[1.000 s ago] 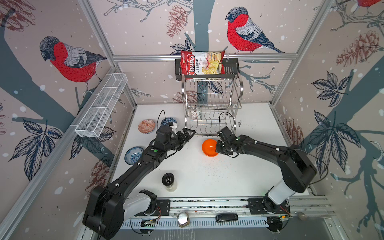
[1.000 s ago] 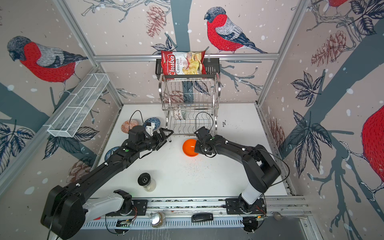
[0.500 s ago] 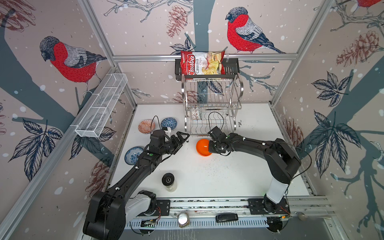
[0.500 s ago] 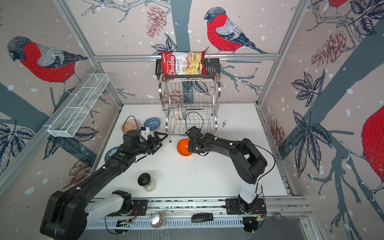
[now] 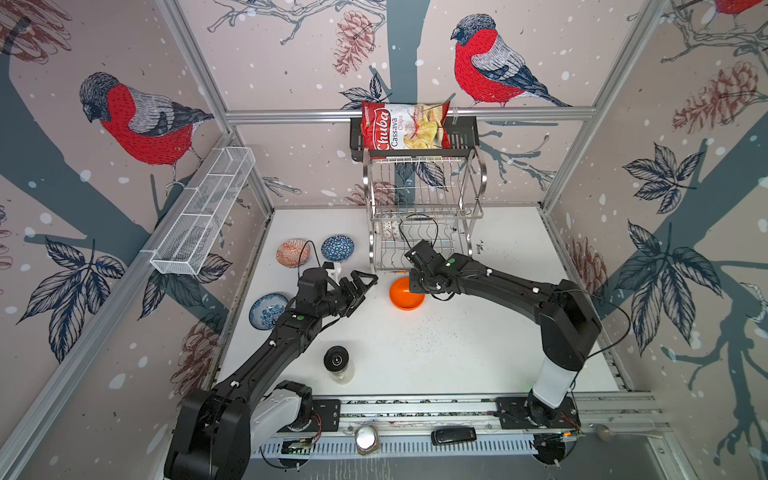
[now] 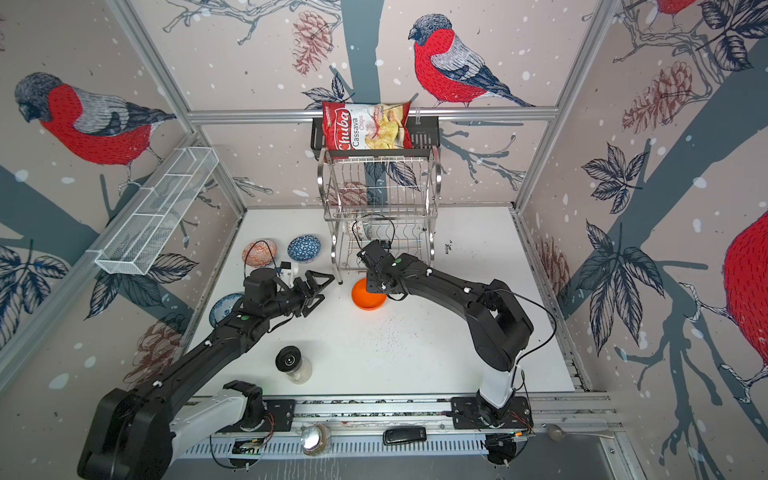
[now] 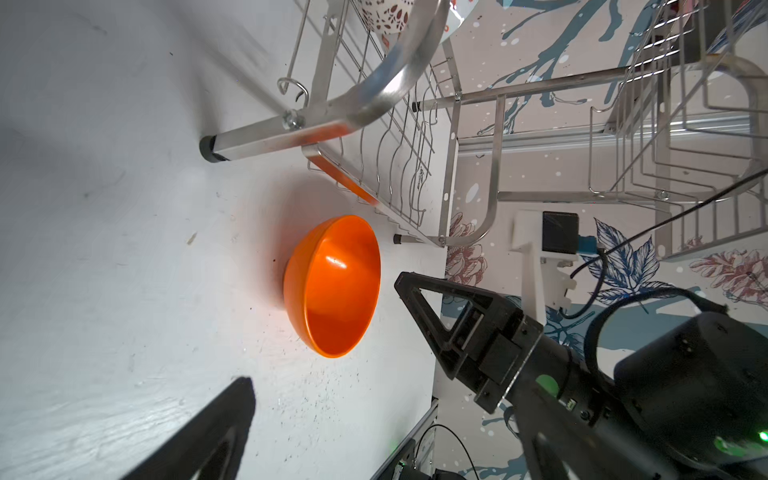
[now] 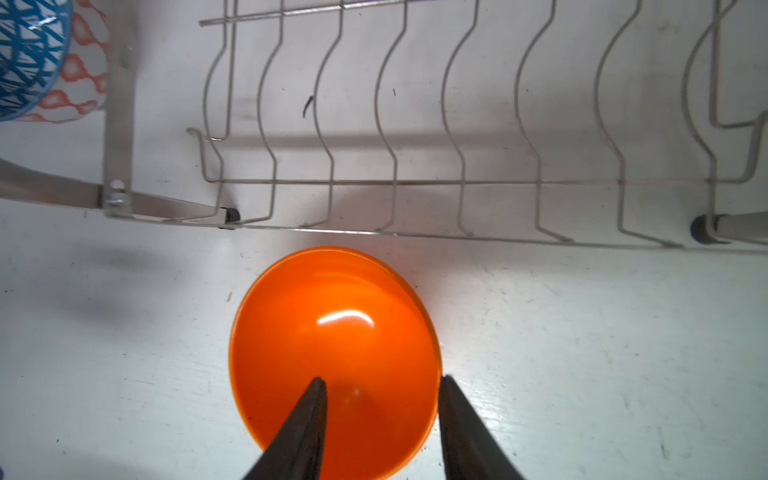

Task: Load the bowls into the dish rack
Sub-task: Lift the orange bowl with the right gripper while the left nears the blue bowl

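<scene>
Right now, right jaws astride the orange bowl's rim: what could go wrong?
1. The right jaws stand apart over just one edge of the orange bowl; a rim pinch may slip or tip it.
2. The bowl sits close to the dish rack front wire; lifting forward could snag it.
3. The left jaws hang open nearby; the arms could clash.

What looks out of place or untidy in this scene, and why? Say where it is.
A bag of cassava chips lies in the black basket above the dish rack, odd among dishware. Dark specks are scattered over the white table near the orange bowl, like spilled crumbs.
</scene>
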You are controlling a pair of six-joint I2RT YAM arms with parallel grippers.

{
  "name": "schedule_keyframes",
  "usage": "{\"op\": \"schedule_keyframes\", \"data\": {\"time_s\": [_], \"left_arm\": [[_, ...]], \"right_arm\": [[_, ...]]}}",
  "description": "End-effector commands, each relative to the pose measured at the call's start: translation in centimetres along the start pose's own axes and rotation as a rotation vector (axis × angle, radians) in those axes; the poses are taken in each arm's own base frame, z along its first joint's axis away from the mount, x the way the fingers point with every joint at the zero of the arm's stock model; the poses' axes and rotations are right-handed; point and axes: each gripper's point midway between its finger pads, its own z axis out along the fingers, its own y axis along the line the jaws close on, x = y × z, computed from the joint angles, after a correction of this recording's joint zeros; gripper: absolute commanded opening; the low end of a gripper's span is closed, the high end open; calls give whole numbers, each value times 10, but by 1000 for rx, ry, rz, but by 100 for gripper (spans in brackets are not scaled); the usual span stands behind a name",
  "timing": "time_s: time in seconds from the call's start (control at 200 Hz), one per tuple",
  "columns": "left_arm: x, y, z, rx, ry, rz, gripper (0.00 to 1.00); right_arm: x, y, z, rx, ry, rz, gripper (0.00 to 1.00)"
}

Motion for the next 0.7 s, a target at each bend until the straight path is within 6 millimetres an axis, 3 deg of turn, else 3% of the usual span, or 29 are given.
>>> {"op": "schedule_keyframes", "data": {"time_s": [0.0,0.18,0.355,0.455,0.695], "left_arm": [[0,-2,-3,65,-1,-91,97],[-4,4,-12,20,-18,-89,97],[-12,22,-27,36,-61,-171,97],[-15,29,-34,39,-89,-174,97],[-16,31,-37,35,-89,-164,97]], "right_arm": [[3,11,2,0,4,-52,48],[13,41,17,-31,38,-127,50],[21,64,27,-46,64,-188,50],[28,68,40,-27,95,-209,50],[37,63,58,22,131,-240,38]]}}
